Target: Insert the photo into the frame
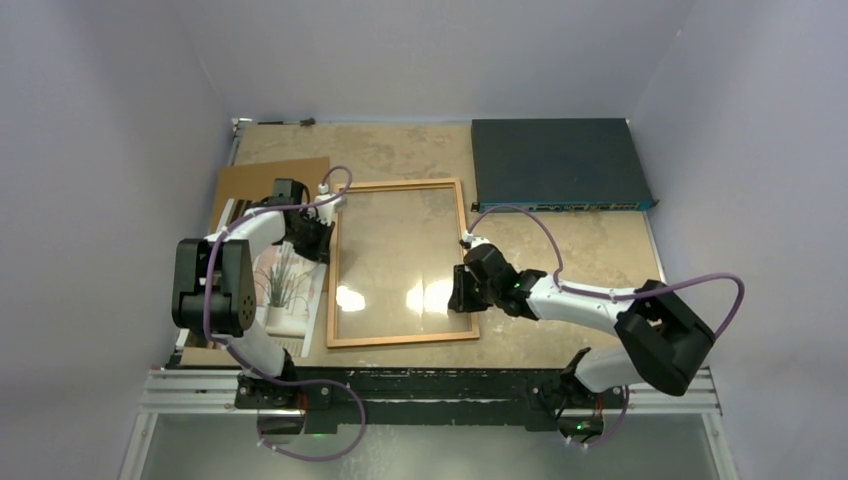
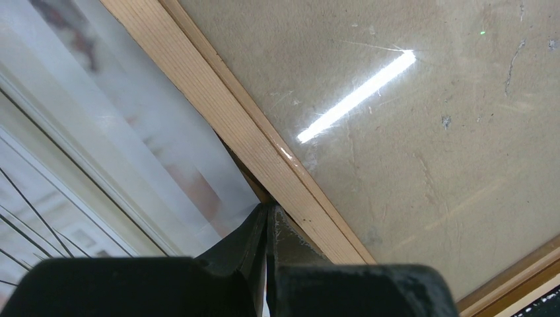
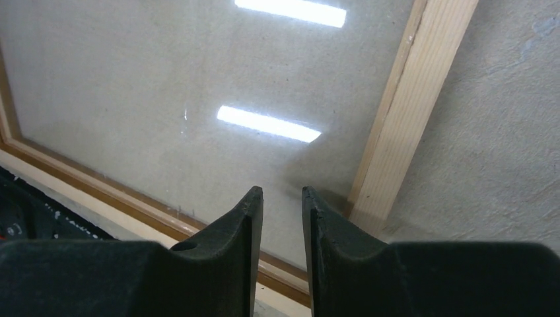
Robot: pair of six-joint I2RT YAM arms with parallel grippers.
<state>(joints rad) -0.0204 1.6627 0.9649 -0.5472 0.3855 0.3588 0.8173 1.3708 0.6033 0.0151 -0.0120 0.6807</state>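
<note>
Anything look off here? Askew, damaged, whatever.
The frame sits slightly rotated on the table, not square to its edges. Its glass pane shows fine scratches and specks in the left wrist view. The photo lies outside, against the frame's left rail. Nothing spilled or broken.

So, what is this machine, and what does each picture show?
The machine is a left arm and a right arm, bolted at the table's near edge. The wide picture looks down from above; the other two are from wrist cameras. On the table lie a frame with glass, a photo left of it, a brown board and a dark blue box behind. The left gripper is shut at the frame's left edge; the right gripper stands slightly open over the glass. Neither visibly holds anything.
</note>
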